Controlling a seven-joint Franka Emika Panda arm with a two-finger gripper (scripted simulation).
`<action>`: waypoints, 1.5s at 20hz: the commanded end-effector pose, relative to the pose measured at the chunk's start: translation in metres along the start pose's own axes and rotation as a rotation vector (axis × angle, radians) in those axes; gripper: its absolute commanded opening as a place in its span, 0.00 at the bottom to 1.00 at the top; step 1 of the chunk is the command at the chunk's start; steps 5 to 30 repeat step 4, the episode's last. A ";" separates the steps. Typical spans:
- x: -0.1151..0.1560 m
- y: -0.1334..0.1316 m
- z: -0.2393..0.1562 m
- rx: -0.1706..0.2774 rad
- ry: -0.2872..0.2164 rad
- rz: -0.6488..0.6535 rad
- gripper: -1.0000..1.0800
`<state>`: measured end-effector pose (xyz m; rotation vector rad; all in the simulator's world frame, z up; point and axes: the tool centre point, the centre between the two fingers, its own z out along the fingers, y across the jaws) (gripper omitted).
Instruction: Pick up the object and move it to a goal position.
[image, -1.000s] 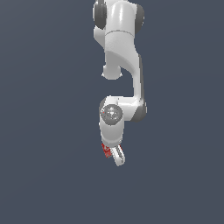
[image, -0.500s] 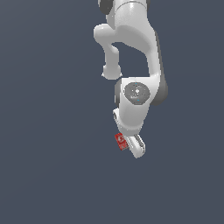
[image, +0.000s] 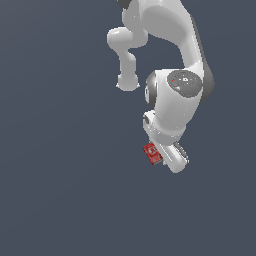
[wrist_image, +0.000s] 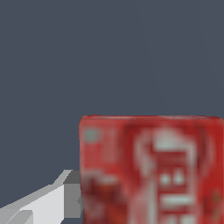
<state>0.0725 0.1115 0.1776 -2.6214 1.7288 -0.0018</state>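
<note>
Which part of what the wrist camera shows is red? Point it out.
Only the red box; the finger beside it is white and grey, the background plain dark grey.

The arm (image: 170, 45) hangs folded downward, its claw (image: 161, 156) clamped on the red box (image: 152, 152).

Over the last second the arm swings toward the exterior view's right and its wrist joint turns, so the round cap now faces the camera less squarely. The gripper (image: 167, 159) sits further right than before, tilted more steeply. The red box (image: 152, 153) travels with it, now showing on the gripper's left flank.
</note>
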 end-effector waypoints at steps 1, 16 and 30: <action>-0.002 -0.001 -0.003 -0.002 0.000 0.002 0.00; -0.002 -0.001 -0.002 -0.002 0.000 0.001 0.00; -0.002 -0.001 -0.002 -0.002 0.000 0.001 0.00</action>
